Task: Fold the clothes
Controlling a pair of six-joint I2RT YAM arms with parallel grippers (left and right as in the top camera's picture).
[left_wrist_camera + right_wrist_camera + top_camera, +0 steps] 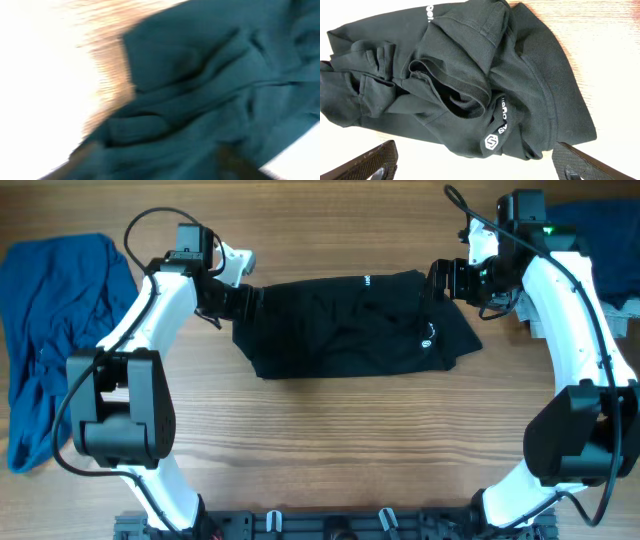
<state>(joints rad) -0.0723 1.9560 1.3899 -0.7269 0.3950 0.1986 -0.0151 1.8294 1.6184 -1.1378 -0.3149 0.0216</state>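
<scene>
The black shirt [340,325] with small white logos lies folded into a wide band in the middle of the table. My left gripper [238,300] is at its left edge. The left wrist view is blurred: dark, teal-looking cloth [200,85] fills it, and the two fingers stand wide apart with cloth between them [155,162]. My right gripper [437,280] is at the shirt's right edge. In the right wrist view it is open [477,165], and the bunched shirt [470,65] lies just ahead of the fingertips, untouched. The bright-blue garment [50,330] lies crumpled at the far left.
Another blue cloth [590,225] lies at the back right corner behind the right arm. Bare wooden table [330,440] lies in front of the shirt. The arm bases stand along the front edge.
</scene>
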